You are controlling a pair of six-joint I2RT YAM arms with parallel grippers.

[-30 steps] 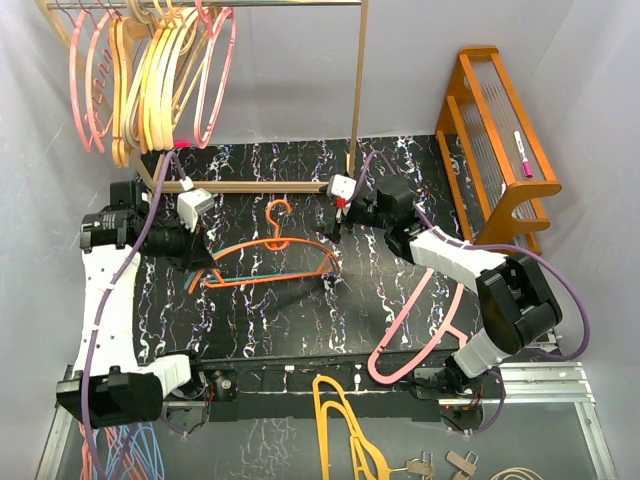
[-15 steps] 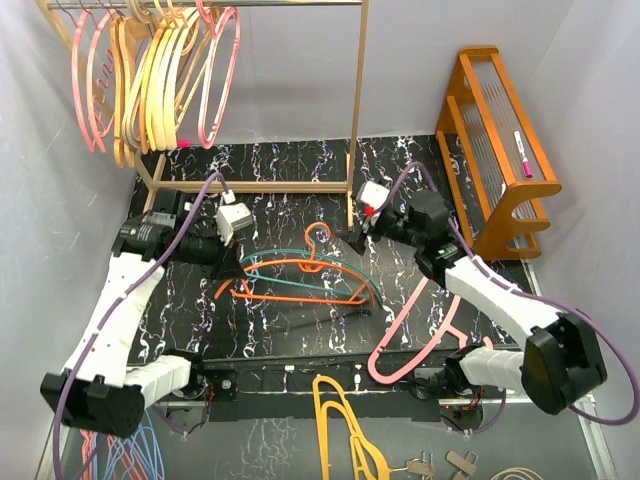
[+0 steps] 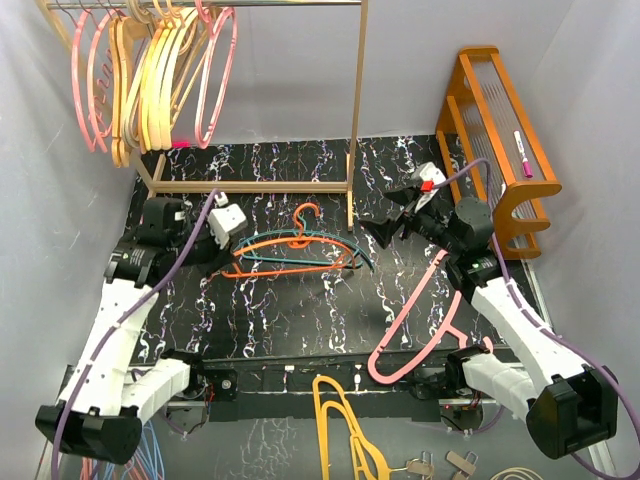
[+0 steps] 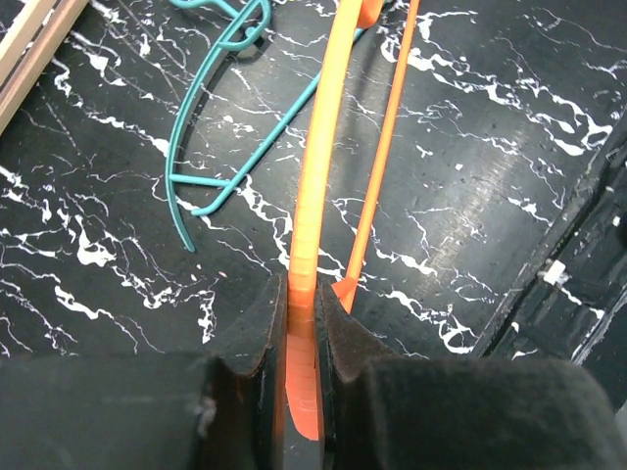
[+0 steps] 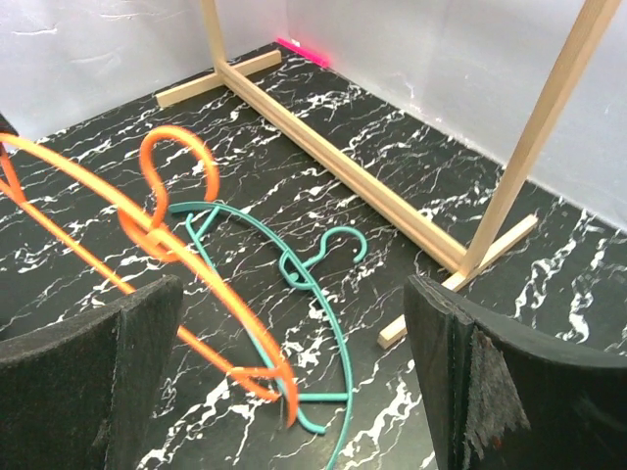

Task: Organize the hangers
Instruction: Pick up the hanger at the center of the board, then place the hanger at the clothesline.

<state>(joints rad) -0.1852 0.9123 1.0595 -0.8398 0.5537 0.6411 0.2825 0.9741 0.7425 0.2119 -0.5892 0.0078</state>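
Note:
My left gripper point(image 3: 224, 262) is shut on the left end of an orange hanger point(image 3: 290, 243) and holds it well above the black mat; its hook points toward the rack. The left wrist view shows the jaws point(image 4: 302, 323) pinching the orange bar point(image 4: 315, 186). A teal hanger point(image 3: 366, 263) lies on the mat under it and also shows in the left wrist view point(image 4: 211, 127). My right gripper point(image 3: 386, 230) is open and empty, right of both hangers point(image 5: 294, 392). A pink hanger point(image 3: 420, 300) lies at the mat's front right. Several pink and tan hangers point(image 3: 150, 70) hang on the rail.
The wooden garment rack point(image 3: 357, 110) stands at the back, its base bar point(image 5: 343, 166) close ahead of my right gripper. An orange wooden shelf point(image 3: 500, 140) stands at the right. A mustard hanger point(image 3: 340, 420) lies past the mat's front edge, a blue-and-pink bunch point(image 3: 130, 450) off its corner.
My right gripper has pulled back to the right, away from the orange hanger's right end. My left gripper has carried the orange hanger slightly to the right, still over the teal hanger.

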